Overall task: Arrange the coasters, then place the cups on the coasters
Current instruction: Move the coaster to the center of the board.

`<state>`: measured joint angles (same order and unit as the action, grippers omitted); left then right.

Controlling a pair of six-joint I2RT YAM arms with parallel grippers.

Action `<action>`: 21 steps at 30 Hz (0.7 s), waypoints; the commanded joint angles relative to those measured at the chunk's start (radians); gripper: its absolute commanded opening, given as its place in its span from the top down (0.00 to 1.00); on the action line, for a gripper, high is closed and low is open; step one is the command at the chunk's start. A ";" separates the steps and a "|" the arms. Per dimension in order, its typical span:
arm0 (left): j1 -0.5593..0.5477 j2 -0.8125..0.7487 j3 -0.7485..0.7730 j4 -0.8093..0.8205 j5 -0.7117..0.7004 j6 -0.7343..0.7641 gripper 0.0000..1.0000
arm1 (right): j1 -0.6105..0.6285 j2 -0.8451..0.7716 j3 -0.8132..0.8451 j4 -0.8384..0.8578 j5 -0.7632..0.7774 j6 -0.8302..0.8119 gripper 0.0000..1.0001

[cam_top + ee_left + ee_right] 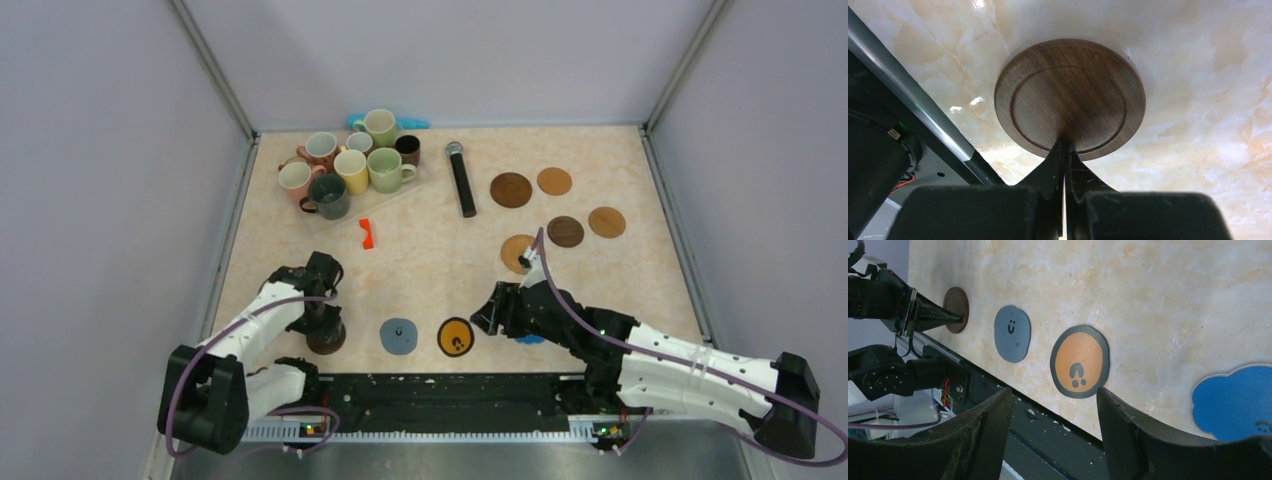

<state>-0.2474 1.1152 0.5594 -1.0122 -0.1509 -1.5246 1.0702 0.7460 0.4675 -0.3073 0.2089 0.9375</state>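
A dark wood coaster (1069,97) lies near the front left edge, and my left gripper (1066,142) is shut with its tips resting on the coaster's near part. To its right in a row lie a grey-blue coaster (399,335), a black-and-yellow coaster (456,336) and a blue scalloped coaster (1235,402). My right gripper (1054,390) stands open and empty well above the table, between the yellow and blue ones. Several brown coasters (565,231) are spread at the back right. The cups (350,165) stand clustered at the back left.
A black microphone (461,177) lies at the back centre, right of the cups. A small red-orange piece (367,233) sits in front of the cups. A black rail (440,385) runs along the near edge. Walls close the table's sides and back.
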 commanded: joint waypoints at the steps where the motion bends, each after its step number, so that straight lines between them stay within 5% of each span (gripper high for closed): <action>1: -0.080 0.035 -0.043 0.035 0.059 -0.078 1.00 | -0.007 0.016 0.045 0.016 0.010 -0.001 0.38; 21: -0.267 0.087 0.002 0.104 0.074 -0.146 1.00 | -0.007 0.033 0.045 0.019 0.018 0.021 0.38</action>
<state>-0.4961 1.1790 0.5880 -0.9997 -0.1009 -1.6337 1.0702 0.7708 0.4675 -0.3069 0.2119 0.9474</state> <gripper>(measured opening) 0.010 0.625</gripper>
